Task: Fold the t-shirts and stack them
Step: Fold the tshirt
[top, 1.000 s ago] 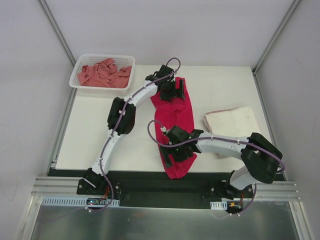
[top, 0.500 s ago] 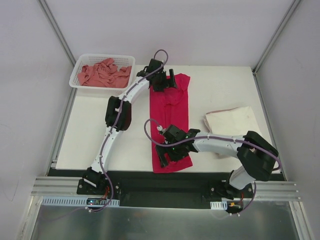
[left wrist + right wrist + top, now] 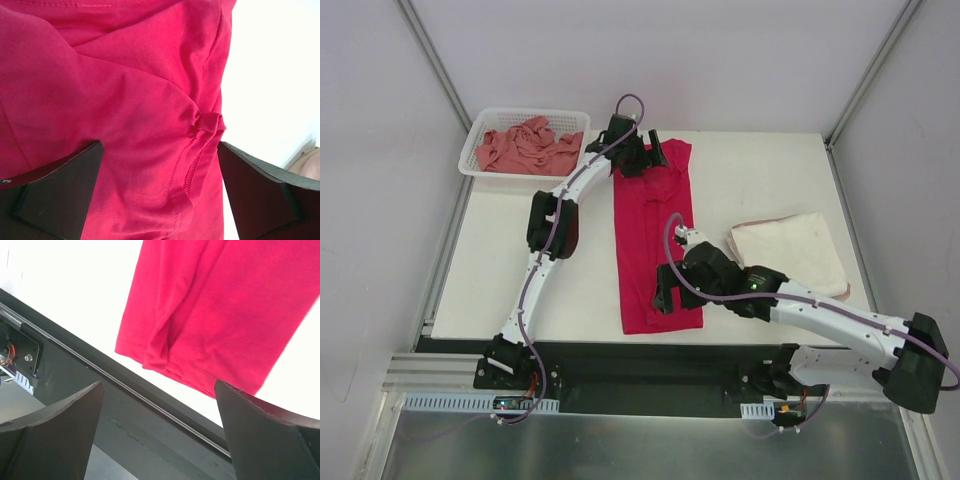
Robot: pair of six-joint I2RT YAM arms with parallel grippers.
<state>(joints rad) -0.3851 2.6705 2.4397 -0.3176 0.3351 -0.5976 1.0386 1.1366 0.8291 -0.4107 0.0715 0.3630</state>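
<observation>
– Left claw [image 3: 655, 158], seen from above, gapes wide over the far end of the bright magenta-red cloth t-shirt [image 3: 640, 250] and grips nothing. The right claw [image 3: 665, 295] is likewise spread and empty, over the near hem.
– And the shirt?
– It's a long strip down the white desk [image 3: 520, 270], beside the folded cream-white t-shirt [image 3: 790, 250]. A second ago it lay bunched and curved, drooping over the near edge. Now it's straight, and the right arm's elbow has swung out right.
– Left wrist view?
– Black fingers [image 3: 55, 195] straddle a puckered seam [image 3: 205, 125]. Folding over it would likely trap the wrinkle.
– Right wrist?
– Rumpled hem corner [image 3: 160, 360] lies just beside the desk's edge, and a careless drag could pull it off.
</observation>
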